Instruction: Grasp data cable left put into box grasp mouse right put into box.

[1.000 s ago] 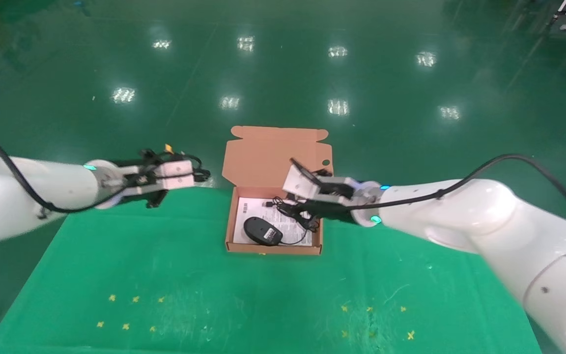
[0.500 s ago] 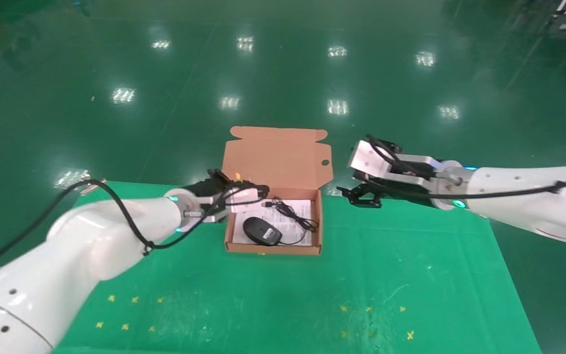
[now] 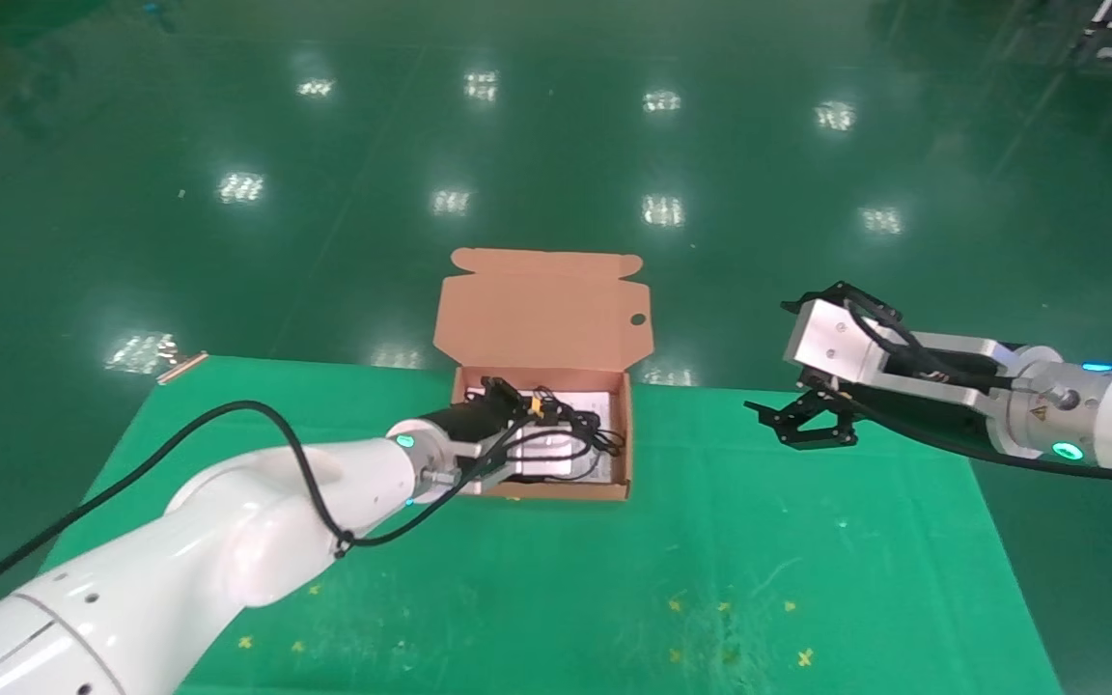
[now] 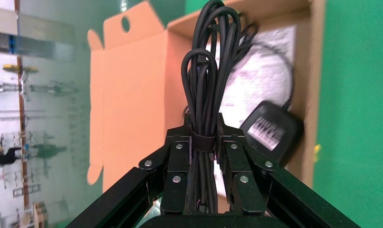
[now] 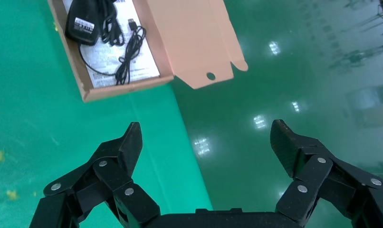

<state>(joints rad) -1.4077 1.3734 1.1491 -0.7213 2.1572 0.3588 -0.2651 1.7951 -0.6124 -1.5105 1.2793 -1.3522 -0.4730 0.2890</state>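
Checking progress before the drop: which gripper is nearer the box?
Left. The left gripper, shut on the data cable, hangs over the box; the right gripper is open, well off to its right.

Mouse (image 4: 271, 134) and its cord (image 5: 125, 59) crowd the box (image 3: 546, 490); surrounding cloth (image 3: 759, 550) lies open.

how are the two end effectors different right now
The left end effector is shut on the data cable, gripping the bundle at its strap; the right end effector is open and holds nothing. The left one hangs over the open box, above the mouse; the right one sits apart from the box, off to its right by the table's far edge. Both are black, two-fingered linkage grippers.
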